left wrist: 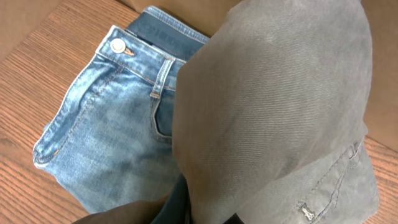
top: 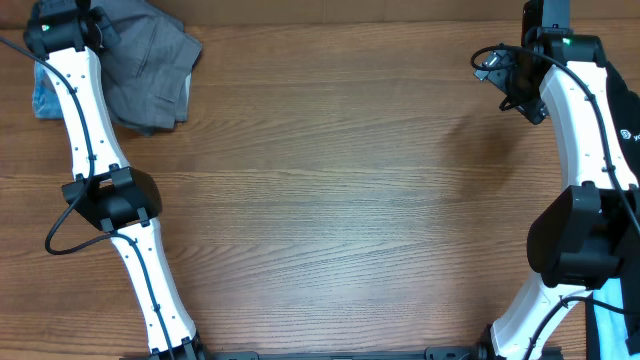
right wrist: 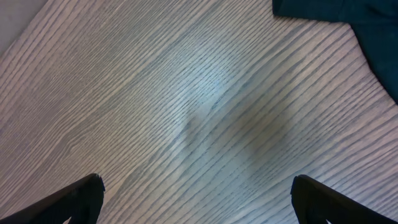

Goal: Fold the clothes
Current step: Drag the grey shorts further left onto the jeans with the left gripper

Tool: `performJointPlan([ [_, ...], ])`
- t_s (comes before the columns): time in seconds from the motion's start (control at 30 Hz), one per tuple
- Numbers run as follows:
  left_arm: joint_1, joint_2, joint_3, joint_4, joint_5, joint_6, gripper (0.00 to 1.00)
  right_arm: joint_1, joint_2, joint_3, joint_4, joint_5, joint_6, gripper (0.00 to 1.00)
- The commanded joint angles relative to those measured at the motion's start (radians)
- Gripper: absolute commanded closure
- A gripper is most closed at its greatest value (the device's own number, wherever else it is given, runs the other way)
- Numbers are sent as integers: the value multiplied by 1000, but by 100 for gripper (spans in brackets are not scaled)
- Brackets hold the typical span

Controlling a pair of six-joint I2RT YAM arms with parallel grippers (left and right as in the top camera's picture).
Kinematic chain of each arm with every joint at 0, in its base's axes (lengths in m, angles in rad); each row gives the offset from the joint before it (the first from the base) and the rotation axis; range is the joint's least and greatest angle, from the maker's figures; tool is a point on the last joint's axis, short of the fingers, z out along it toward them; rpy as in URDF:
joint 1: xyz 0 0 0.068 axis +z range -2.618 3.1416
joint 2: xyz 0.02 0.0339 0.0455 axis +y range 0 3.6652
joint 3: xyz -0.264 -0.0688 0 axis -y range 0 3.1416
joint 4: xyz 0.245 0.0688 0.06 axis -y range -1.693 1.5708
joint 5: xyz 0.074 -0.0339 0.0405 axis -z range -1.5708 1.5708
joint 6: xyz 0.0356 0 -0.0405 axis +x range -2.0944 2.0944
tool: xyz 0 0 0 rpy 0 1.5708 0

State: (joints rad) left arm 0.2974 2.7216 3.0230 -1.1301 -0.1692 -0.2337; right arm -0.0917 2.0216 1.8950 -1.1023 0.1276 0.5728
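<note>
The grey shorts (top: 150, 70) lie bunched at the table's far left corner, partly over folded blue jeans (top: 45, 98). My left gripper (top: 80, 22) is right over them. In the left wrist view the grey shorts (left wrist: 273, 106) rise in a fold up to my jaws (left wrist: 205, 214), which look shut on the fabric. The jeans (left wrist: 112, 124) lie flat beneath, waistband button showing. My right gripper (top: 500, 75) hangs open and empty at the far right. The right wrist view shows its fingers (right wrist: 196, 186) spread wide over bare wood.
A dark teal cloth (right wrist: 348, 12) shows at the top right edge of the right wrist view. A blue cloth (top: 610, 320) sits off the table's near right corner. The wooden table (top: 330, 200) stretches between the two arms.
</note>
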Motion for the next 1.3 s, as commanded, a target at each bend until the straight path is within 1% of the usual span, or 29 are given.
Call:
performJointPlan([
  [0.0, 31, -8, 30, 20, -32, -29, 96, -2, -16, 20, 1, -1, 4, 0],
  [0.07, 41, -8, 30, 20, -50, -58, 96, -2, -16, 20, 1, -1, 4, 0],
  [0.23, 61, -8, 30, 35, -55, -67, 96, -2, -16, 20, 2, -1, 4, 0],
  [0.3, 66, -8, 30, 36, -107, -94, 96, -2, -16, 20, 1, -1, 4, 0],
  [0.4, 66, -8, 29, 42, -146, -97, 96, -2, -16, 20, 1, -1, 4, 0],
  [0.63, 70, -6, 8, 74, -155, -96, 96, -1, -16, 20, 1, -1, 4, 0],
  [0.87, 82, -6, -87, 158, -159, -87, 96, -2, -16, 20, 1, -1, 4, 0],
  [1.03, 94, -6, -148, 230, -227, -87, 96, -2, -16, 20, 1, -1, 4, 0],
  [1.27, 118, -6, -248, 291, -252, -84, 96, -1, -16, 20, 1, -1, 4, 0],
])
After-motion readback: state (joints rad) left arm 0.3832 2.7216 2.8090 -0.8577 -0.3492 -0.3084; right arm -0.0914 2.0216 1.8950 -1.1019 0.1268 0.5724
